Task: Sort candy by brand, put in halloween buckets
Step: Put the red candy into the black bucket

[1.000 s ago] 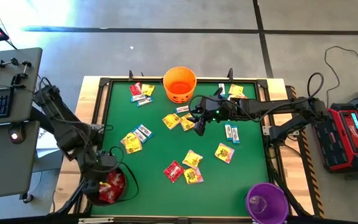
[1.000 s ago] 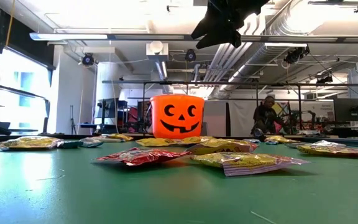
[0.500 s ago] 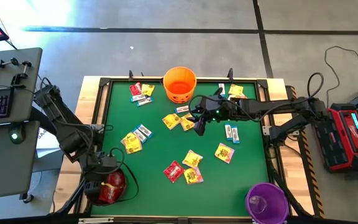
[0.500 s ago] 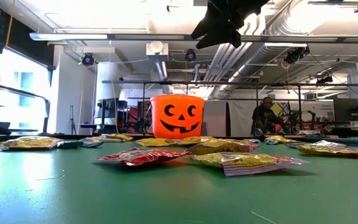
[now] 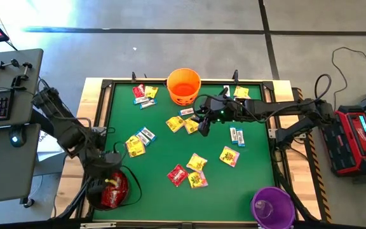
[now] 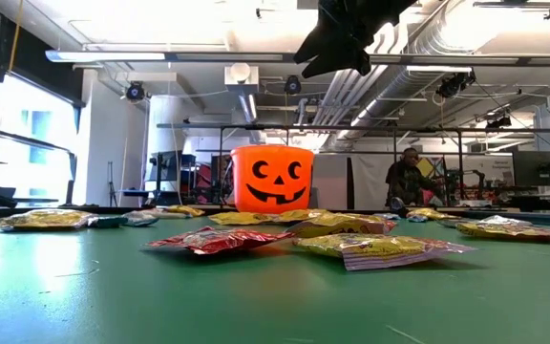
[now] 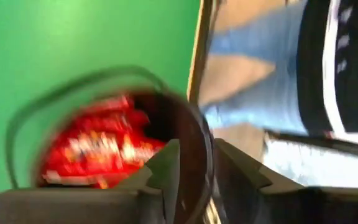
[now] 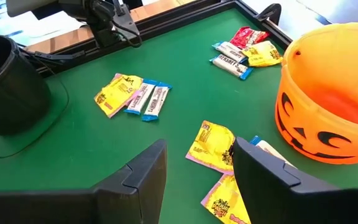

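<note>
Item: my left gripper [image 7: 194, 165], jaws apparently parted, empty, over round black plastic bucket [image 5: 110, 191] holding red packets [image 7: 95, 149]; right gripper [image 8: 197, 168] open above yellow packets [image 8: 211, 144]; descend squarely

Purple bucket [image 5: 272, 207] cut by high view's bottom edge; left wrist view blurred, red candy [image 7: 98, 149] print unreadable; black bucket [image 8: 6, 81] cut off at right wrist view's edge; wrapper brands too small overhead
</note>
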`<state>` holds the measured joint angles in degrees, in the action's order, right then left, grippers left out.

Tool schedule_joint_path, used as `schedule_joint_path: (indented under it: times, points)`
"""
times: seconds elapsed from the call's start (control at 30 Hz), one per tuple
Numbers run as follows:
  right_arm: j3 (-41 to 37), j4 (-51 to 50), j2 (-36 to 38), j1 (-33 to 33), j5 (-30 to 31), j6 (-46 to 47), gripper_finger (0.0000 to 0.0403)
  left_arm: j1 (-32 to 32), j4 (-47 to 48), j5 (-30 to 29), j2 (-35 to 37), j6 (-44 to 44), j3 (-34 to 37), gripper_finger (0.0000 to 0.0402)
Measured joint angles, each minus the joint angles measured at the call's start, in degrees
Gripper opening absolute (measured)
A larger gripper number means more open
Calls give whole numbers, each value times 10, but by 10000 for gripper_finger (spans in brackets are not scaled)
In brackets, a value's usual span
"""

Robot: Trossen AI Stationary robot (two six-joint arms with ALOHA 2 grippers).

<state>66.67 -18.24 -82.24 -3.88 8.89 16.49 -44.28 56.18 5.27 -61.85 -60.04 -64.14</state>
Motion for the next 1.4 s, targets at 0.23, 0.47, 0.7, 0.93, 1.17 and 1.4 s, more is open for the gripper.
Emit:
schedule_joint_path:
  times: [0.23,0.47,0.7,0.93,1.17,1.4]
  points:
    - [0,0,0,0,17,9,169,124,23,-94,23,74,-2,52]
    - [0,0,0,2,19,17,169,303,43,-168,18,169,-2,25]
    - [0,0,0,2,19,36,169,501,41,-191,-2,270,-2,14]
    - [0,0,0,2,19,56,169,687,40,-196,-40,375,-2,14]
    - [0,0,0,2,19,60,169,804,35,-193,-109,411,-2,38]
    - [0,0,0,2,19,60,169,856,13,-191,-184,428,-2,106]
